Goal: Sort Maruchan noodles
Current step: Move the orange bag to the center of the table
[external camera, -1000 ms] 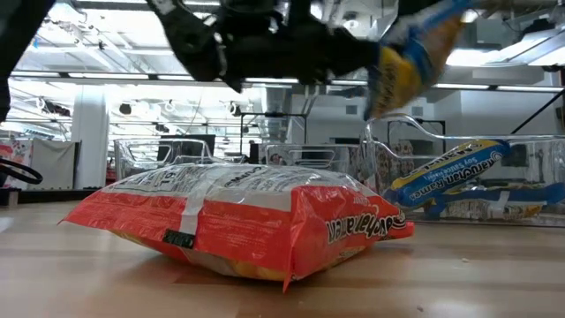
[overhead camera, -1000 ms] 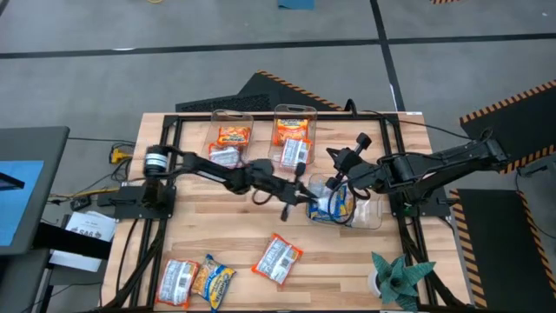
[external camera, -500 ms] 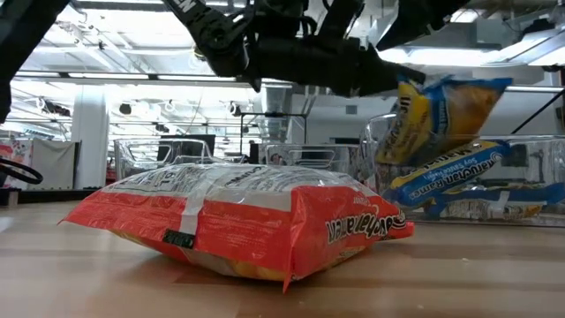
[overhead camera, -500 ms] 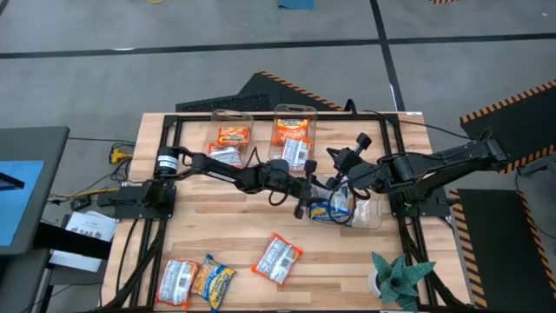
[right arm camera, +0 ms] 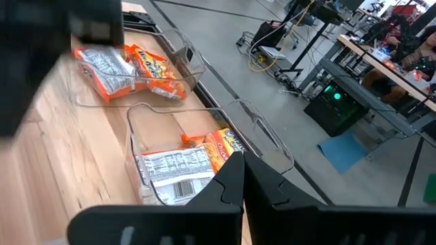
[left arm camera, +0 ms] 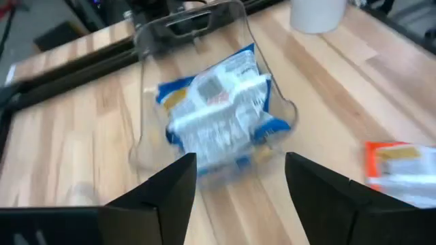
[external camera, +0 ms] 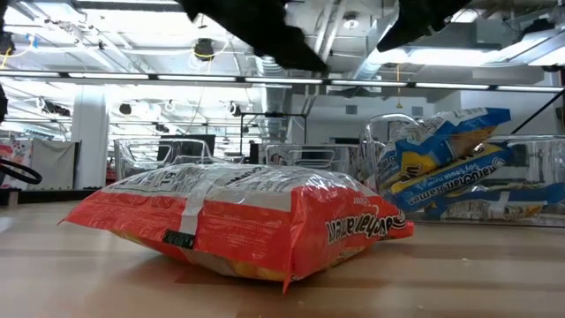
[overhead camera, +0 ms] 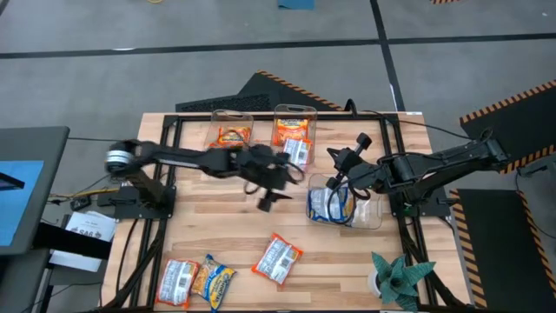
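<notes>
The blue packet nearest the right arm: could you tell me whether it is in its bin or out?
In. The blue packet lies inside the clear bin; the open left gripper is clear of it.

Left gripper (overhead camera: 271, 193) open mid-table — right gripper (overhead camera: 337, 170) closed, empty.

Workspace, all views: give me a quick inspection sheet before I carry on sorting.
Surface: wooden table, black frame.
Job's things: blue-yellow plastic noodle packets in right clear bin; orange-red and silver packets in two far clear bins; three loose packets at near edge.
Clutter: small potted plant.
Hands: left hand open, empty, mid-table; right hand shut beside right bin.
Cables: yellow cable off table's left.
Surroundings: grey floor.
</notes>
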Controlling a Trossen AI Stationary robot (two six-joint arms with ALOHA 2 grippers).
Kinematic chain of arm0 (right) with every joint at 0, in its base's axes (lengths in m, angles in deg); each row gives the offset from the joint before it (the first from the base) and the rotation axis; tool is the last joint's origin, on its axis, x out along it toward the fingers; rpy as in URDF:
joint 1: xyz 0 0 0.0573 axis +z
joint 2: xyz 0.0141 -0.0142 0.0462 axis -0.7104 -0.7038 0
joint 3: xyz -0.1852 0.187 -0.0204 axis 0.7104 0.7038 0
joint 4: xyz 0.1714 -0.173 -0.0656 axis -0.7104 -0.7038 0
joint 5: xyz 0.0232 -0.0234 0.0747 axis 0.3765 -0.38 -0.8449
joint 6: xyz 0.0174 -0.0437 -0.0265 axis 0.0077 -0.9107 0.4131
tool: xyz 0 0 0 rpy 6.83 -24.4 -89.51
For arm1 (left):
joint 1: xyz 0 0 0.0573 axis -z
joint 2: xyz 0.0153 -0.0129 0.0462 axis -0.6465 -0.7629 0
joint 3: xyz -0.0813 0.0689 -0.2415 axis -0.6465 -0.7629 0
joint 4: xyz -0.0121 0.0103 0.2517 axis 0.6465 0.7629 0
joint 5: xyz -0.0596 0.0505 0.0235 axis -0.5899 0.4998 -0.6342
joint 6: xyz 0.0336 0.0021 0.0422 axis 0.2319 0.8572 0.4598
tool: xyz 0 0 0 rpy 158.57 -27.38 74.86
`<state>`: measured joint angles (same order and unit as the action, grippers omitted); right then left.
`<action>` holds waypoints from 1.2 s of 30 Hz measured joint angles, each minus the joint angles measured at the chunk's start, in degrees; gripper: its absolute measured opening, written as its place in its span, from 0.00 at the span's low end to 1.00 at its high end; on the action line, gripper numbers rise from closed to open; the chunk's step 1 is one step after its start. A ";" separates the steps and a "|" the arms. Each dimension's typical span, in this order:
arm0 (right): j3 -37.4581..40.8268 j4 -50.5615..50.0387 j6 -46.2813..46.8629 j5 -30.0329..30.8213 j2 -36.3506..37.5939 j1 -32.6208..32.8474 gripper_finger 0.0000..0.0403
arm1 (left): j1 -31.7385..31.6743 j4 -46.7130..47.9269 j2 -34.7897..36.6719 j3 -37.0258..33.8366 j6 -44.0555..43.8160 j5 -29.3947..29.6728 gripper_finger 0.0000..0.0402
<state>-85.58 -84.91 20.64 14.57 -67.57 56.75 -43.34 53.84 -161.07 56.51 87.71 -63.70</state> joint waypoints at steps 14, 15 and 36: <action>0.02 0.43 0.01 -0.04 0.01 0.00 0.05 | 2.07 -35.37 49.34 -47.13 -11.08 5.68 0.51; 0.02 0.51 0.01 -0.04 0.01 0.00 0.05 | 2.09 -37.41 52.00 -49.18 -11.14 6.79 0.51; 0.16 0.61 -0.01 -0.28 -3.53 -2.67 0.05 | 2.05 -31.86 63.49 -52.61 -12.21 10.45 0.51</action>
<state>-85.42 -84.30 20.63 14.28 -71.10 54.08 -41.29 21.98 -97.58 3.91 75.51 -53.25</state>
